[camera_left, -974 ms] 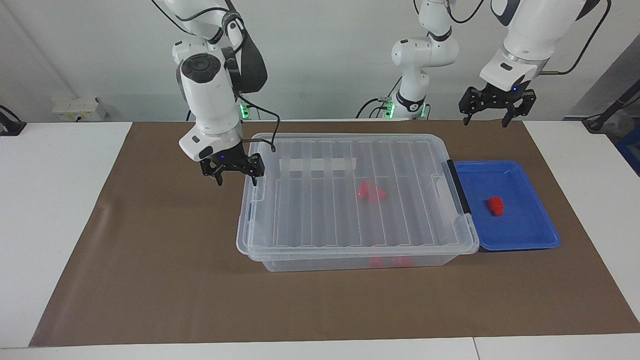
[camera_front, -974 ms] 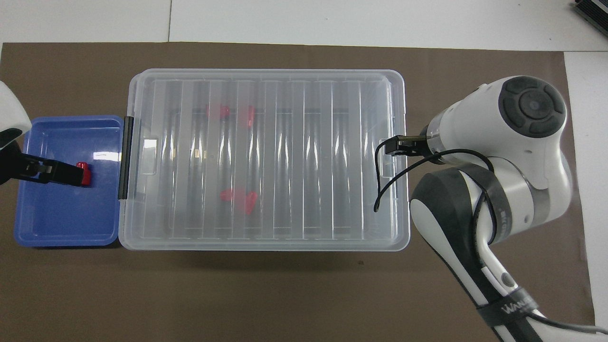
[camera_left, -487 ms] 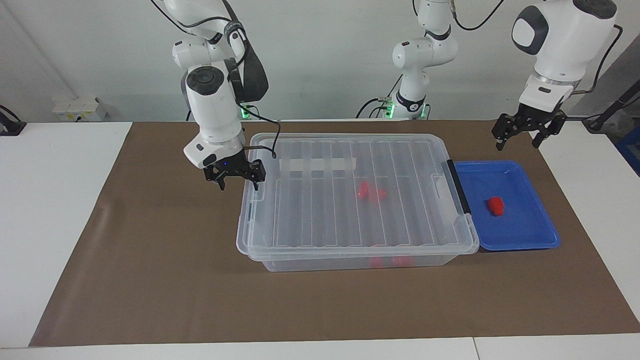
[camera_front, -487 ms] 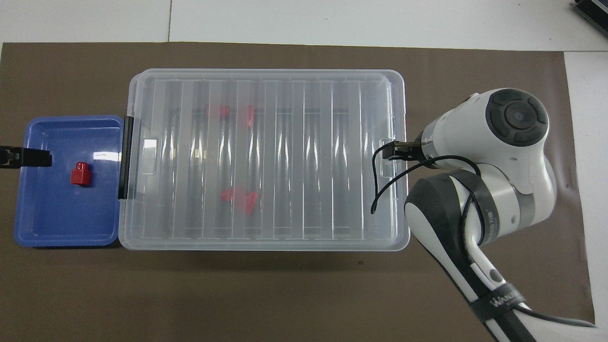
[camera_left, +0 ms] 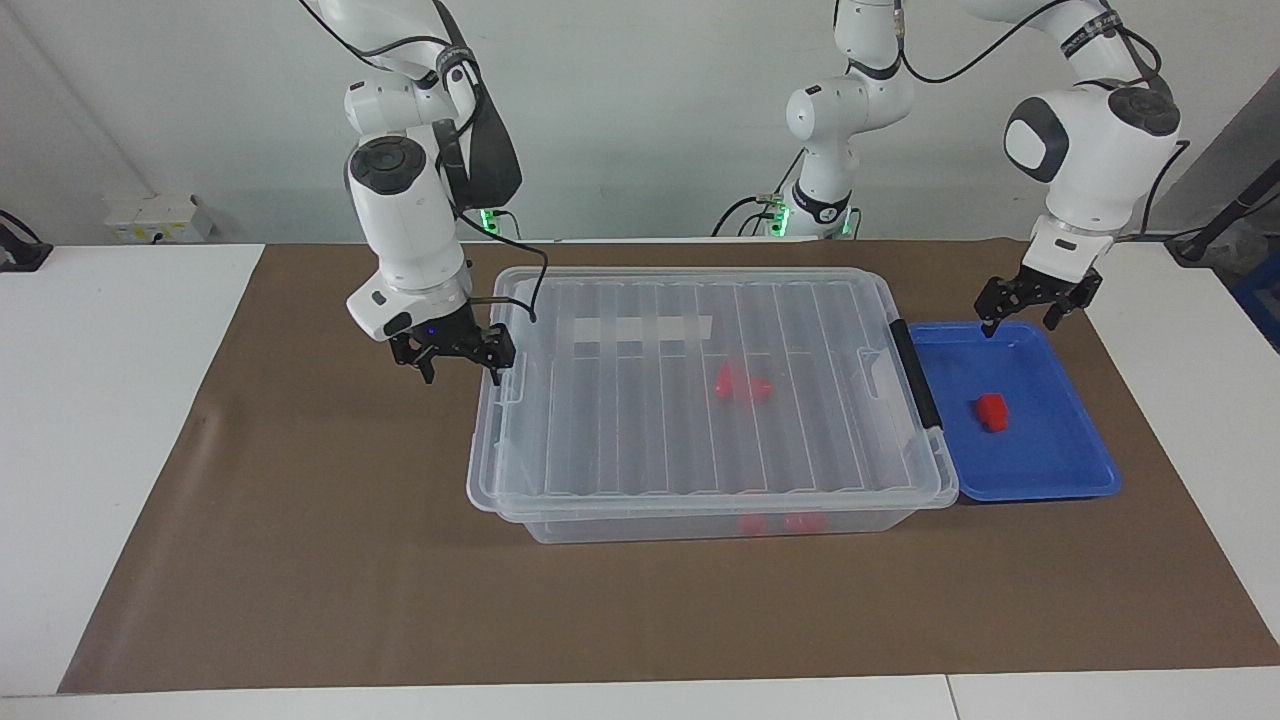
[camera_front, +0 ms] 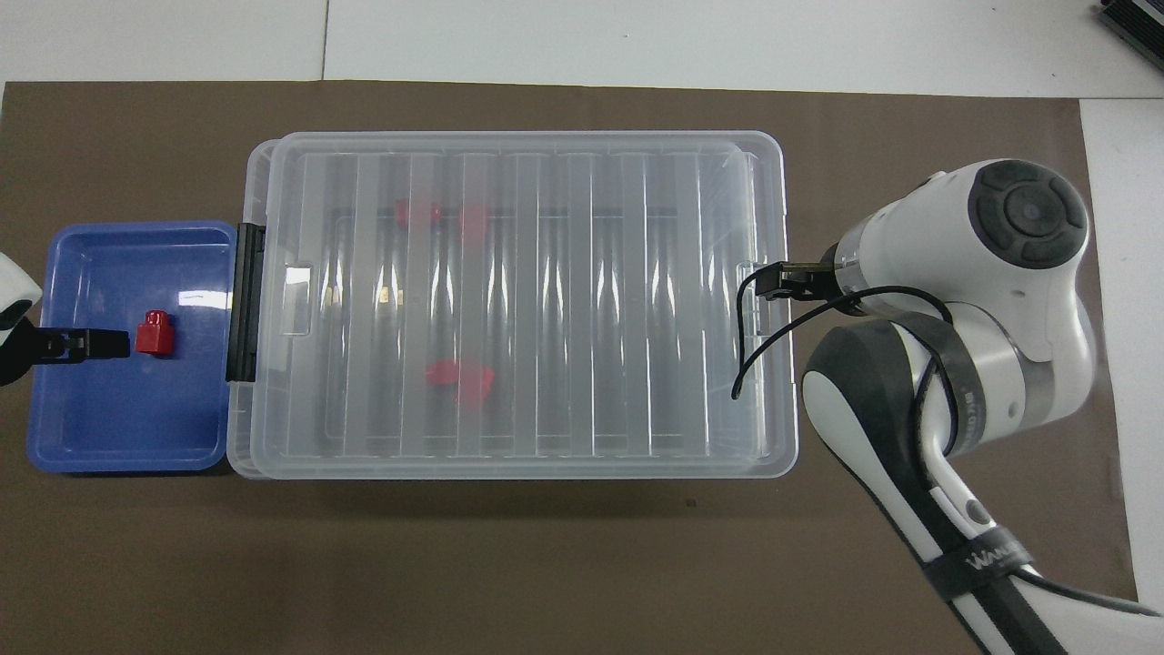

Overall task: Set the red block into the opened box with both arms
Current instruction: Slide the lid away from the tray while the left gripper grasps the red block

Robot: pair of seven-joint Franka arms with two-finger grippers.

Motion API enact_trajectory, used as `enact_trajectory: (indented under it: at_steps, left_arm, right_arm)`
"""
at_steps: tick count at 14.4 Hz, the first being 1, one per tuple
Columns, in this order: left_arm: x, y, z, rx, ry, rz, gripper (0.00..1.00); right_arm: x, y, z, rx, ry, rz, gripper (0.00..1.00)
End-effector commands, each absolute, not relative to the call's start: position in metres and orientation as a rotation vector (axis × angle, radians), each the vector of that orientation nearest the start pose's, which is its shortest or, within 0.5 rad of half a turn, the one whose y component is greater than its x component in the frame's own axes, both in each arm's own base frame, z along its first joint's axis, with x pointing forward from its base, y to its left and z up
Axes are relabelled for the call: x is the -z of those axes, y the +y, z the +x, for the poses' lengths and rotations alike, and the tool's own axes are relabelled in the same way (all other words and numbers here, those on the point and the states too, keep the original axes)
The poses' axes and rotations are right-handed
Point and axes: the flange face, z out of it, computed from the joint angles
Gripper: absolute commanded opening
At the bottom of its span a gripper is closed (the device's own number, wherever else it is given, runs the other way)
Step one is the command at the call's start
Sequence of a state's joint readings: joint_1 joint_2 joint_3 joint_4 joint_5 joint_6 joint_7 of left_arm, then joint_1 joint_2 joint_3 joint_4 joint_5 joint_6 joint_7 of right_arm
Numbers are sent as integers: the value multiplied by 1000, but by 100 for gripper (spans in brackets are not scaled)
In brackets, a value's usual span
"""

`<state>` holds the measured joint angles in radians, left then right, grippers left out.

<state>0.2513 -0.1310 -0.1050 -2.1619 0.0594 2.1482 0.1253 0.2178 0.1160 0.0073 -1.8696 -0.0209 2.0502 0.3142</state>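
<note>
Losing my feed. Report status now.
Left gripper open over tray. Right gripper open at lid edge. Block in tray.

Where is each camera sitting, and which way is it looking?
Facing view: high across the table, looking back at the robots; both white arms are cut off at the top, the left gripper open over the blue tray, the right gripper open at the box end.
Overhead view: high above the robots' end, looking steeply down; it shows the right arm's wrist and only the left gripper's tip.
Both show the box, its lid, the tray and the red block, half a turn apart.
</note>
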Motion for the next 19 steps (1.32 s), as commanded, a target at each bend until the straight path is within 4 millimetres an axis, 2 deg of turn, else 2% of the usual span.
enact_trajectory:
  at_steps: [1,4,7,10,11,13,14,17,19]
  left_arm:
    - [-449,77,517,207,34,-3048,100]
    - [-429,76,532,252,-21,-3108,100]
    - [-402,79,545,273,20,-3109,100]
    - [-395,81,551,267,34,-3112,100]
    - [-391,89,552,267,53,-3110,100]
    - [-374,120,553,281,104,-3097,100]
    - [-364,126,553,264,101,-3102,100]
    - [-341,129,551,219,99,-3117,100]
    - [-324,122,549,208,110,-3122,100]
  right_arm:
    - [-457,102,587,113,77,-3139,99]
    - [-457,72,591,116,41,-3144,99]
    - [-456,46,594,110,16,-3149,99]
    - [-456,26,595,110,55,-3150,99]
    - [-455,20,595,105,69,-3150,99]
    - [-455,8,594,98,64,-3154,99]
    - [-455,-4,594,97,52,-3155,100]
    - [-455,-35,593,93,4,-3160,99]
    - [-456,-49,593,102,-40,-3162,99]
